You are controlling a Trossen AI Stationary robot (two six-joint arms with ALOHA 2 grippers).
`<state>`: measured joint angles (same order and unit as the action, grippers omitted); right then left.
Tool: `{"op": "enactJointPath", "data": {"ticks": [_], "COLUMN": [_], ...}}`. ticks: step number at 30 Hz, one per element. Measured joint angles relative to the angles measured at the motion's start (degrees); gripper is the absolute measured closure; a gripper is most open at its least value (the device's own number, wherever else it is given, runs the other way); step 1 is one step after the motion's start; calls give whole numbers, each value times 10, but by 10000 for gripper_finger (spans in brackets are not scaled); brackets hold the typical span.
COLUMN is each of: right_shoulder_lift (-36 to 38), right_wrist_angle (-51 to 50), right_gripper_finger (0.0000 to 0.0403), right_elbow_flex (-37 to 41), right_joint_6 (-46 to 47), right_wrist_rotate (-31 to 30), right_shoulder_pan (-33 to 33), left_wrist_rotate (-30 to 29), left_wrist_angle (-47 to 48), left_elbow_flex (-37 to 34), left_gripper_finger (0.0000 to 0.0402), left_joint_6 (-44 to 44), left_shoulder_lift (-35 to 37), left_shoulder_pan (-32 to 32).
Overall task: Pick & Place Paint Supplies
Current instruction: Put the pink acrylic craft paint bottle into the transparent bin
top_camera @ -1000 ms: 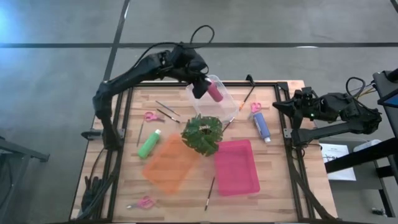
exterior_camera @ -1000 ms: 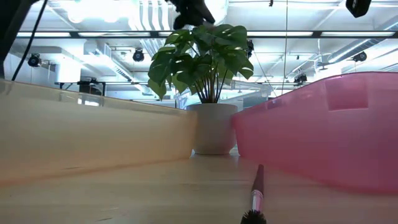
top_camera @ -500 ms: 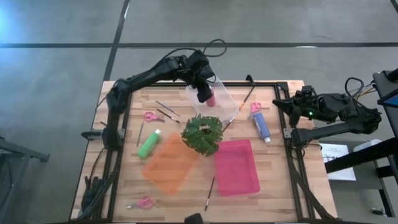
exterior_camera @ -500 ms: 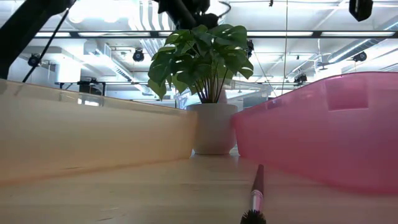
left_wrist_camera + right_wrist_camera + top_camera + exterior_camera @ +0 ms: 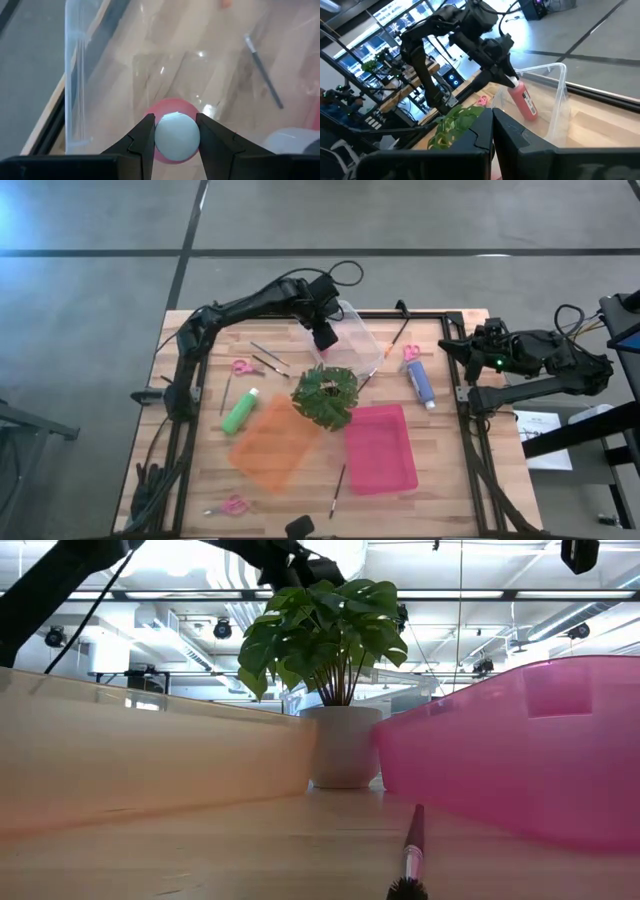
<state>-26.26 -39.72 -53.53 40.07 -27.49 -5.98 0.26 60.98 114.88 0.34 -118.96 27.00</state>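
**Left gripper holds maroon-pink bottle inside clear tray**

Left gripper [image 5: 325, 340] is over the clear tray [image 5: 362, 338] at the table's far edge. Its fingers [image 5: 145, 137] are clamped on the white cap of the maroon-pink paint bottle [image 5: 172, 135]. In the right wrist view the bottle [image 5: 524, 101] hangs tilted, cap end up in the gripper [image 5: 507, 76], body down inside the tray's walls [image 5: 559, 95]. Whether its base touches the tray floor: cannot tell.

Right gripper [image 5: 450, 348] waits over the table's right side, fingers [image 5: 485, 131] drawn together with only a thin slit between them, holding nothing.

Other supplies on the wooden table [image 5: 190, 460]:
- green paint bottle [image 5: 240, 411] lying just left of the orange tray [image 5: 272, 442]
- blue-purple paint bottle [image 5: 420, 383] right of the potted plant [image 5: 325, 395], pink-handled scissors [image 5: 411, 352] just beyond it
- second scissors [image 5: 242, 367] left of the plant, third scissors [image 5: 231, 506] near the front left edge
- paintbrush [image 5: 337, 490] beside the pink tray [image 5: 381, 448]; its end shows close in the low view [image 5: 411, 860]
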Motion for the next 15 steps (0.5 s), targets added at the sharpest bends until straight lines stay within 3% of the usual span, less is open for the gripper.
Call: {"op": "enactJointPath", "data": {"ticks": [15], "right_shoulder_lift": [0], "right_wrist_angle": [-4], "right_gripper_finger": [394], "right_elbow_flex": [-1], "right_joint_6": [-3], "right_wrist_rotate": [3], "right_shoulder_pan": [0], "left_wrist_rotate": [-7], "left_wrist_angle": [-63], "left_elbow_flex": [-46], "left_gripper_finger": [279], "left_joint_6": [-23], "left_shoulder_lift": [5], "left_shoulder_pan": [4]}}
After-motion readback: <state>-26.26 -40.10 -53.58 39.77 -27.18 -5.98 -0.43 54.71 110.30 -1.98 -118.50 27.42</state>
